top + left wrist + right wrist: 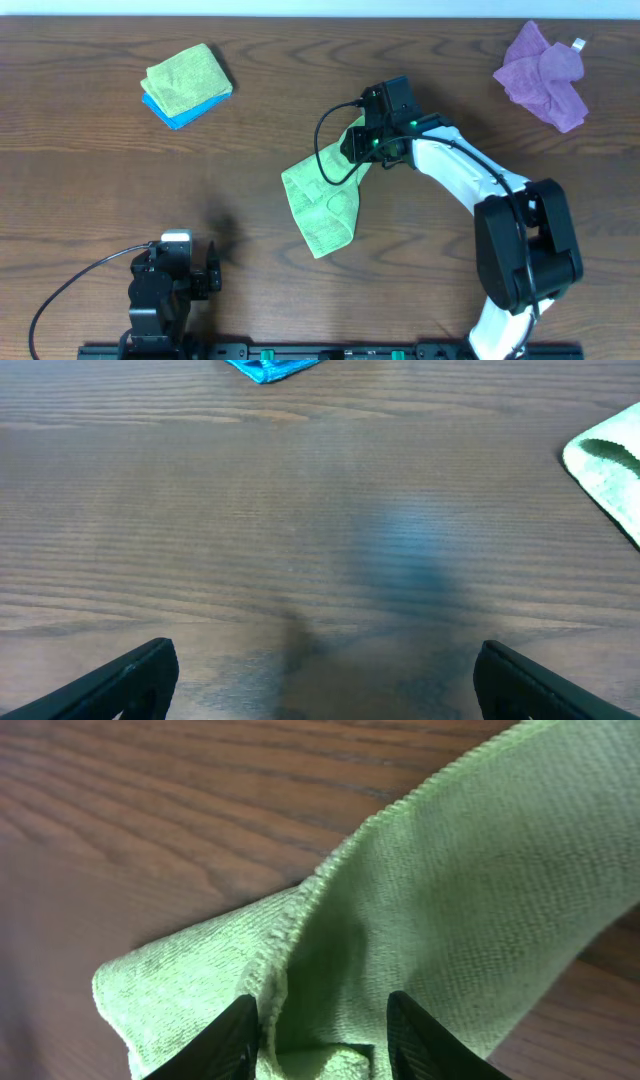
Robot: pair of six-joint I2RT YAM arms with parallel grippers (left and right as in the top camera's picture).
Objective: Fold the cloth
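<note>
1. the right gripper is part open over a raised fold of the green cloth, one finger on each side.
2. the cloth lies rumpled near the middle of the table, its upper corner under that gripper.
3. the left gripper hangs low over the wood, fingers wide apart, holding nothing, well apart from the cloth.
4. a folded green-and-blue pile and a purple rag lie in the far corners.
</note>
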